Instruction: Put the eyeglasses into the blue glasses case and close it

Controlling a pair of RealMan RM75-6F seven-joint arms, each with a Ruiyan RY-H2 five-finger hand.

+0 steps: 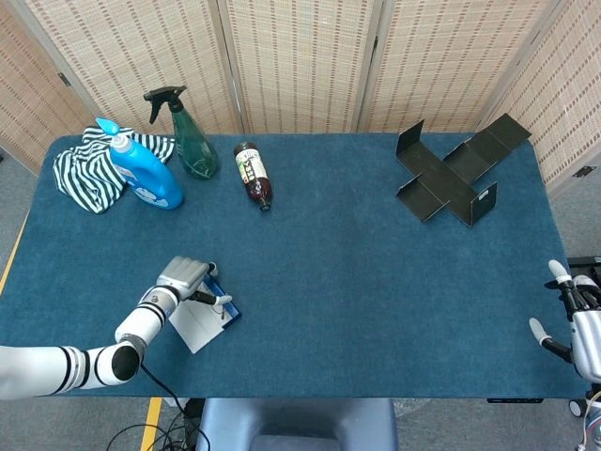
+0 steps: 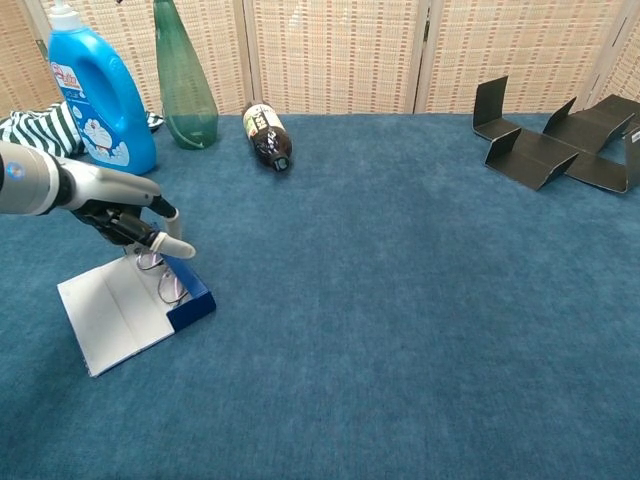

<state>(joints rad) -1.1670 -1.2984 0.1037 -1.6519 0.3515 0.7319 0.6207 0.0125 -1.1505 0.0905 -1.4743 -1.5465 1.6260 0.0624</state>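
The blue glasses case (image 2: 191, 301) lies open at the table's near left, its white lid (image 2: 113, 319) flat on the cloth. The eyeglasses (image 2: 167, 281) lie inside it against the blue wall. My left hand (image 2: 124, 219) hovers over the case's far end with fingers bent down and one pale fingertip (image 2: 177, 249) pointing right. It holds nothing, and I cannot tell whether it touches the case. From the head view the left hand (image 1: 184, 279) covers the far part of the case (image 1: 205, 318). My right hand (image 1: 576, 324) sits at the near right edge, fingers apart and empty.
At the back left stand a blue detergent bottle (image 2: 95, 95), a green spray bottle (image 2: 184, 92) and a striped cloth (image 1: 78, 169). A brown bottle (image 2: 268, 136) lies on its side near them. Folded black dividers (image 2: 545, 143) sit at the back right.
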